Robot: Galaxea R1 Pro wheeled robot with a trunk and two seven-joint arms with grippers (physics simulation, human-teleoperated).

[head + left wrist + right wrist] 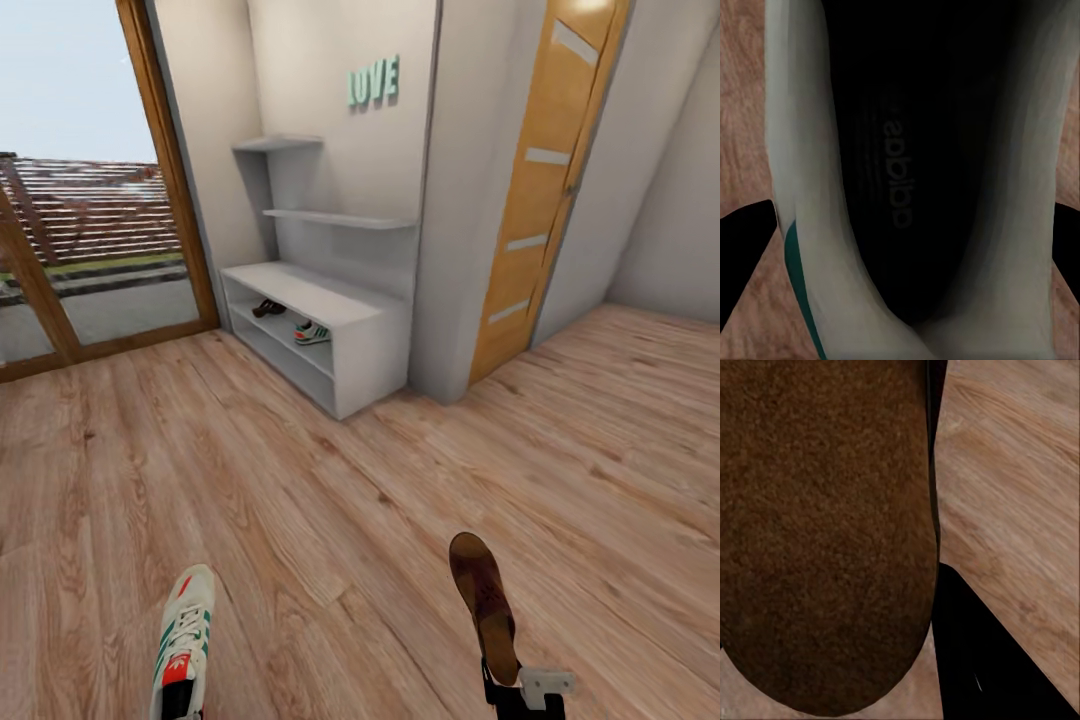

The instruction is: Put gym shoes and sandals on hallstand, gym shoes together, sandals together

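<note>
The left gripper point(178, 700) is gripping a white gym shoe point(185, 625) while the right gripper point(505, 685) is clasping a brown sandal point(483, 600) above the corridor floor point(350, 520).

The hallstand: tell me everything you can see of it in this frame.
The hallstand is a light grey unit against the wall between the glass door and the wooden door. It has a low bench with open shelves below and two staggered floating shelves on a grey back panel. On its upper open shelf lie one sandal and one gym shoe, side by side, apart. The bench top and floating shelves are bare.
</note>
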